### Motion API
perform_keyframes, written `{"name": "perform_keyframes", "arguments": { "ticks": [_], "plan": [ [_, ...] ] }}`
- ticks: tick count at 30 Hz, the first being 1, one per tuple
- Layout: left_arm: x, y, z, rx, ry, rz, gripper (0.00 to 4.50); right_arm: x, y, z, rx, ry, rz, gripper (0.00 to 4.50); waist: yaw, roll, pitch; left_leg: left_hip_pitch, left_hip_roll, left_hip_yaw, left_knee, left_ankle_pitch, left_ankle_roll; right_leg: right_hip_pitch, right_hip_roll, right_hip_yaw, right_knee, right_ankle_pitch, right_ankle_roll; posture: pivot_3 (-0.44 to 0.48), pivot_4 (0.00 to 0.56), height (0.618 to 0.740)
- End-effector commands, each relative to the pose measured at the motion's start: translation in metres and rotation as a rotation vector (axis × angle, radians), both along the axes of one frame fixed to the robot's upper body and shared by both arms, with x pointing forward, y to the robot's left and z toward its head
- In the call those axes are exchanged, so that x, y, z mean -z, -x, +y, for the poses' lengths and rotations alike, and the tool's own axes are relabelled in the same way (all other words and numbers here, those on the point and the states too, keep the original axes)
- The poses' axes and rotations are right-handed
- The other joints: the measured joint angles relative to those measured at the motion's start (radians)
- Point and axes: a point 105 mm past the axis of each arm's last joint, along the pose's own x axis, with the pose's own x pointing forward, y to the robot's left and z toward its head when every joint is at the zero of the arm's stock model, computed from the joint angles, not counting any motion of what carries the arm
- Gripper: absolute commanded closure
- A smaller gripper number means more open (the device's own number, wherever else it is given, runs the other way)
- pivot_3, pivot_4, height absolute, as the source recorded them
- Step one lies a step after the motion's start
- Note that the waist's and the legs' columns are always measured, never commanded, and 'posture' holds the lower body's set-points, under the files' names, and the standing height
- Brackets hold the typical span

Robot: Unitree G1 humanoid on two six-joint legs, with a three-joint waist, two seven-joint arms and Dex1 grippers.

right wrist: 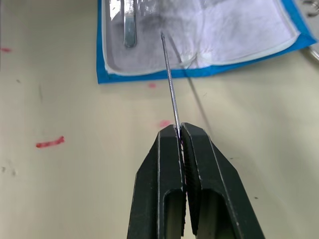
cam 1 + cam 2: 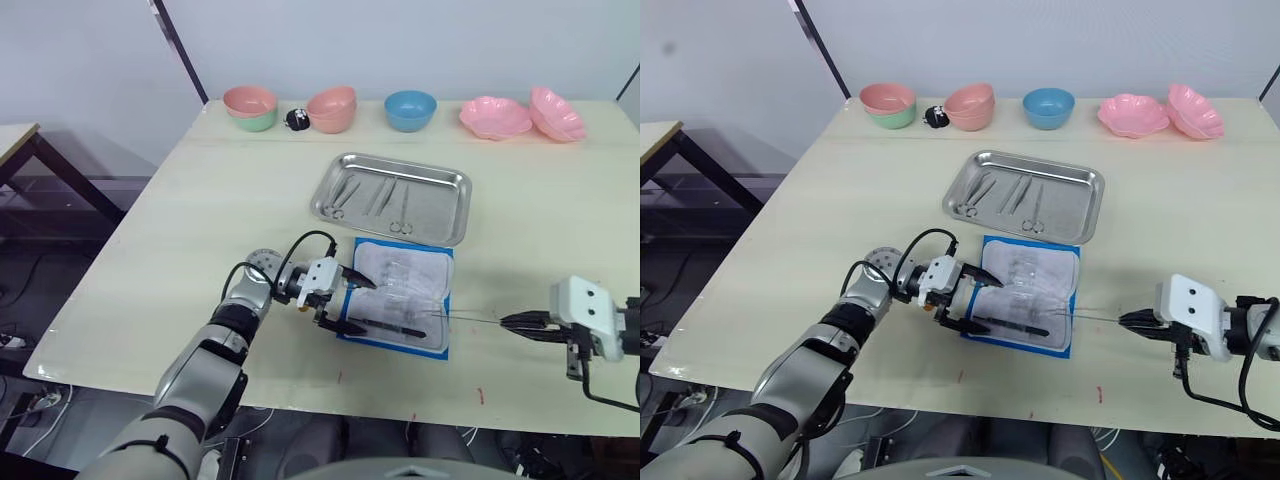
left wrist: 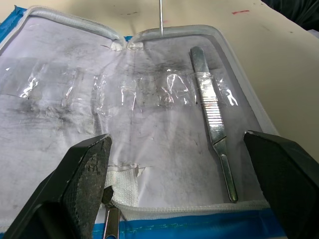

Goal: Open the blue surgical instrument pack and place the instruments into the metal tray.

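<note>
Right gripper [image 1: 180,130] is clamped on a thin metal probe [image 1: 169,79], tip reaching the open blue surgical instrument pack [image 2: 398,296]. Left gripper [image 2: 345,303] is spread wide over the pack's lining, scalpel handle still tucked inside. Behind it, the metal tray [image 2: 391,196] already holds several instruments [image 2: 372,196].

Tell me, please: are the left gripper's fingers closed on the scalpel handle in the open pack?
No. The left gripper is open, its fingers standing to either side of the scalpel handle, which lies untouched on the pack's lining.
</note>
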Motion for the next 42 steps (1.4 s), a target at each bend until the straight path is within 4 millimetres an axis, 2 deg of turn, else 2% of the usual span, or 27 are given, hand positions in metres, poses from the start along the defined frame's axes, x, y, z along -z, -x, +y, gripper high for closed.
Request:
{"name": "perform_keyframes", "arguments": {
  "ticks": [1, 9, 14, 17, 24, 30, 35, 42],
  "plan": [
    [0.069, 0.049, 0.018, 0.073, -0.217, 0.272, 0.0, -0.02, -0.008, 0.005, 0.046, -0.106, -0.052, 4.48, 0.0, 0.0, 0.0, 0.0, 0.0, 0.0, 0.0, 0.0, 0.0, 0.0, 0.0, 0.0, 0.0, 0.0, 0.0, 0.0, 0.15, 0.74],
    [0.07, 0.05, 0.02, 0.072, -0.219, 0.275, 0.0, -0.029, -0.037, 0.03, 0.196, -0.314, -0.072, 4.48, 0.001, 0.0, 0.0, 0.0, 0.0, -0.001, 0.0, 0.0, 0.0, 0.0, 0.0, 0.0, 0.0, 0.0, -0.001, 0.0, 0.15, 0.74],
    [0.069, 0.049, 0.02, 0.068, -0.218, 0.274, 0.0, -0.034, -0.066, 0.046, 0.33, -0.413, -0.063, 4.48, 0.002, 0.0, 0.0, 0.0, 0.0, -0.001, 0.0, 0.0, 0.0, 0.0, 0.0, 0.001, 0.0, 0.001, -0.002, 0.0, 0.15, 0.74],
    [0.069, 0.049, 0.019, 0.067, -0.218, 0.274, 0.0, -0.039, -0.095, 0.054, 0.458, -0.476, -0.084, 4.48, -0.001, 0.0, -0.001, 0.001, 0.0, -0.003, 0.0, 0.0, 0.0, -0.001, 0.0, 0.001, 0.0, 0.002, -0.004, 0.0, 0.15, 0.74],
    [0.069, 0.049, 0.018, 0.065, -0.21, 0.275, 0.0, -0.036, -0.132, 0.081, 0.614, -0.512, -0.09, 4.48, 0.001, 0.001, -0.002, 0.0, -0.001, -0.008, 0.0, 0.0, 0.0, -0.001, 0.0, 0.0, 0.002, 0.003, -0.005, 0.0, 0.15, 0.74],
    [0.068, 0.047, 0.019, 0.059, -0.212, 0.272, 0.0, -0.023, -0.157, 0.09, 0.79, -0.513, -0.073, 4.48, -0.004, 0.003, -0.003, 0.001, -0.001, -0.008, 0.0, 0.0, 0.0, -0.001, 0.0, 0.001, 0.003, 0.003, -0.005, 0.0, 0.15, 0.74],
    [0.068, 0.046, 0.018, 0.056, -0.208, 0.272, 0.0, -0.018, -0.173, 0.097, 0.869, -0.482, -0.081, 4.48, -0.008, 0.005, -0.004, 0.001, -0.002, -0.009, 0.0, 0.0, 0.0, -0.001, 0.0, 0.001, 0.004, 0.003, -0.006, 0.0, 0.15, 0.74],
    [0.067, 0.044, 0.018, 0.047, -0.2, 0.272, 0.0, 0.001, -0.191, 0.111, 0.942, -0.401, -0.092, 4.48, -0.023, 0.008, -0.007, 0.002, -0.002, -0.01, 0.0, 0.001, 0.0, -0.001, 0.0, 0.0, 0.005, 0.003, -0.006, 0.0, 0.15, 0.74]
  ]
}}
